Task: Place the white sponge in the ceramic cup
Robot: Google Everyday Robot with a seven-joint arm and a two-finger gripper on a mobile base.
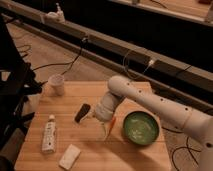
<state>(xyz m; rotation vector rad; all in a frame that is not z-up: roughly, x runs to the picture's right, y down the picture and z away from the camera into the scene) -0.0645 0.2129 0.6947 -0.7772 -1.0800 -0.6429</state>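
Standing at the table (127,156), I take the green bowl (141,127) as my reference point.

Gripper: the gripper (104,128) hangs tilted, just to the left of the green bowl and well above the wood. It is open. A thin orange object (111,124) shows between it and the bowl. I cannot tell what that is, or whether it is held.

Task items: the white sponge (70,156) lies flat, well to the left of the green bowl and nearer the front edge, with nothing touching it. The ceramic cup (57,84) stands upright, far to the left of the bowl and toward the back edge. Sponge and cup are well apart.

Other items: a black remote (82,112) lies left of the bowl, just past the gripper. A white tube (49,134) lies farther left again.

Assessment: no part of the task appears done. The sponge is not picked up and the cup is not approached. The gripper is nearer the bowl than either task item. Remaining, in my judgement: travel to the sponge, grasp it, carry it to the cup, and release it inside.
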